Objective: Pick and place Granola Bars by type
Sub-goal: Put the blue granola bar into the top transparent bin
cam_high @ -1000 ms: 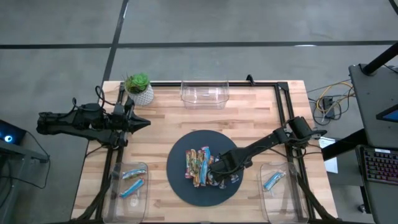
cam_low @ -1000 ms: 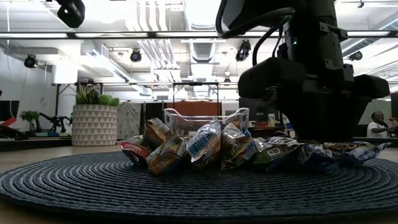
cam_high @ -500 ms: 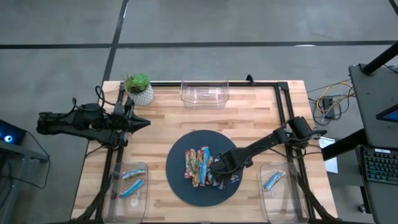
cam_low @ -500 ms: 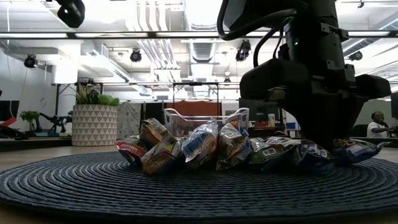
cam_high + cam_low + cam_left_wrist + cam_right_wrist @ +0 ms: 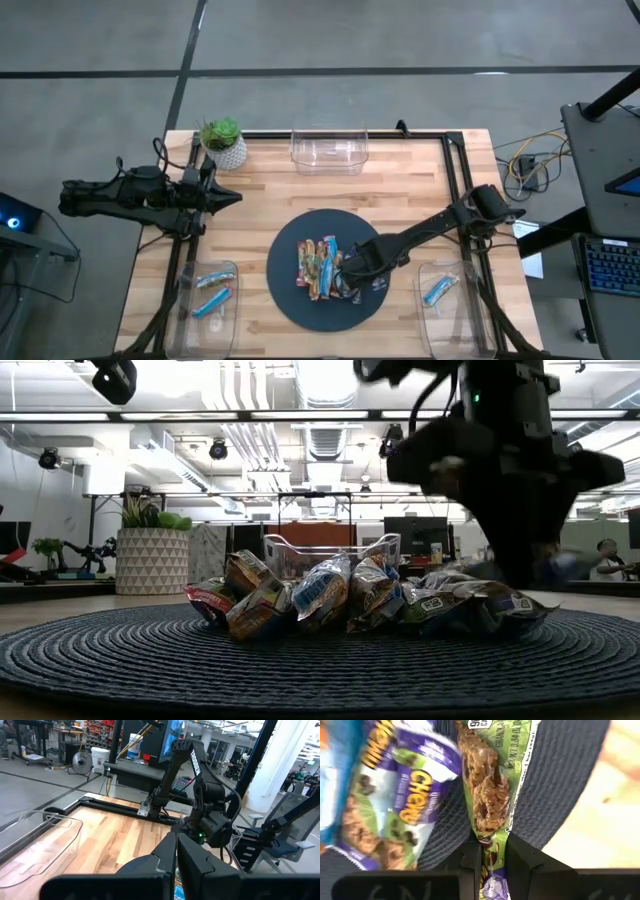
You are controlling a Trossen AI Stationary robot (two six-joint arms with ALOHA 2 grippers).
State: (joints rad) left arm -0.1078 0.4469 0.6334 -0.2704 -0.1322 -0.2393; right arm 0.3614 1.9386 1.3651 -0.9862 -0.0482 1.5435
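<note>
On the dark round mat (image 5: 290,295) near the front edge of the table (image 5: 400,190) lies a little heap of granola bars (image 5: 318,266). They are small and flat, with shiny wrappers in blue, green, orange and purple. One green bar (image 5: 487,795) shows brown crunchy bits on its wrapper, and its end sits right between the two dark fingers (image 5: 520,855) of the right gripper (image 5: 347,272). The jaws are pinched narrow on that wrapper end. The rest of that bar stretches away from the jaws over the mat, beside a purple and green bar (image 5: 395,805). The left gripper (image 5: 232,197) waits near the left edge of the table, by the potted plant (image 5: 222,142), with its jaws pressed together and holding nothing.
</note>
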